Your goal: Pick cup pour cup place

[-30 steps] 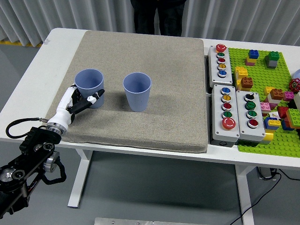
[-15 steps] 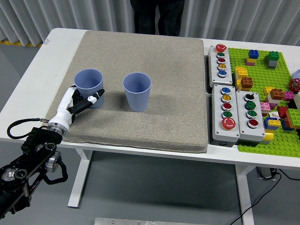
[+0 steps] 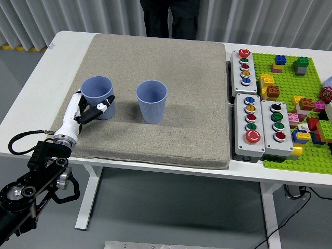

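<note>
1. Left robot hand (image 3: 85, 110) is at the near-left side of the left cup (image 3: 97, 97), its black-and-white fingers (image 3: 101, 108) wrapped partway around the lower wall and touching it; the cup stands upright on the mat, not lifted.
2. That left cup, blue and ribbed, sits on the grey mat (image 3: 171, 78) near the mat's left edge.
3. To the right of the left cup, apart from it, a second blue cup (image 3: 152, 100) stands upright on the same mat.
4. Right of the mat, on the white table (image 3: 57, 62), lie three grey button boxes (image 3: 257, 124); beyond them is a green brick plate (image 3: 290, 83) with coloured blocks.
5. Behind the mat, at the table's far edge, a person (image 3: 170, 18) in dark trousers stands.
</note>
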